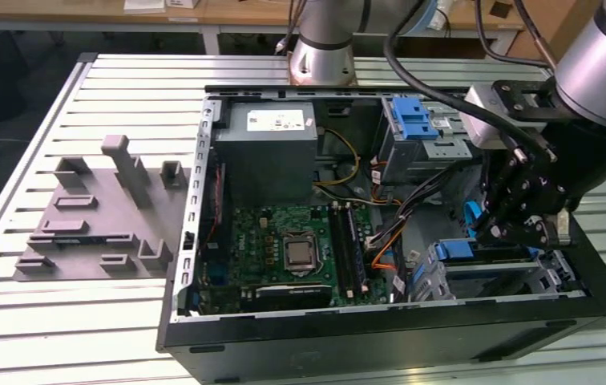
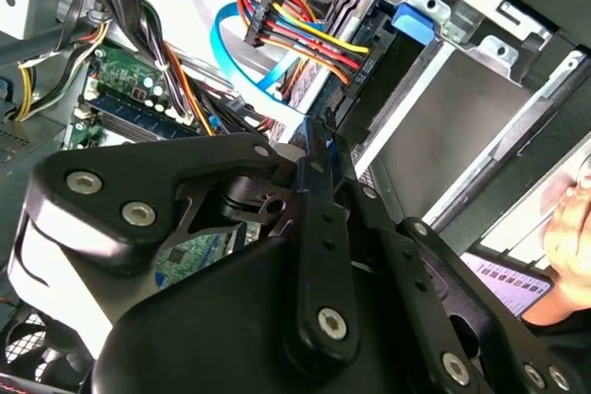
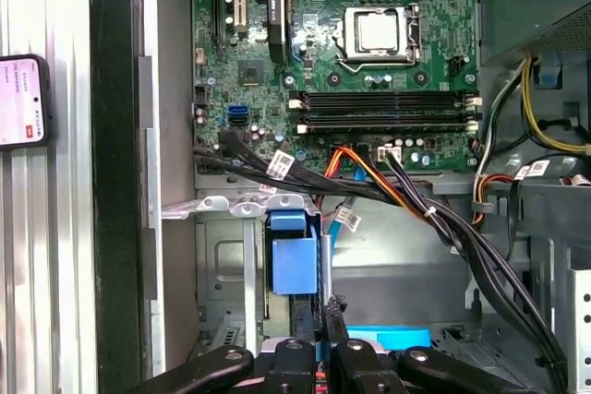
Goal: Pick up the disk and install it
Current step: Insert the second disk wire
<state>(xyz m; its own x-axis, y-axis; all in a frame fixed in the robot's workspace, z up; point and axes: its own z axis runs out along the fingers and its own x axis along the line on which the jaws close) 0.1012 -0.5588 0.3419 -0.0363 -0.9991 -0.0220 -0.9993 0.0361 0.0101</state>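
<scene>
The disk's blue carrier bracket [image 1: 463, 251] lies in the lower drive bay at the front corner of the open computer case [image 1: 389, 337], on the exterior view's right. The first wrist view shows a blue tab [image 3: 295, 263] and a blue strip [image 3: 388, 339] of the bracket inside the metal bay. The disk's silver body is hidden. My gripper [image 1: 517, 234] hangs directly over this bay. Its thin black fingertips [image 3: 331, 306] are pressed together, shut, with nothing visible between them. In the second wrist view the gripper [image 2: 320, 131] points at the bay's metal wall [image 2: 452, 126].
Bundled cables [image 3: 406, 196] cross between the motherboard [image 1: 292, 249] and the bay. A grey power supply [image 1: 271, 148] and an upper drive cage with a blue bracket [image 1: 415, 120] stand at the case's back. A grey fixture block [image 1: 100, 216] lies on the table. A hand [image 2: 568, 228] holds a phone [image 3: 20, 103] beside the case.
</scene>
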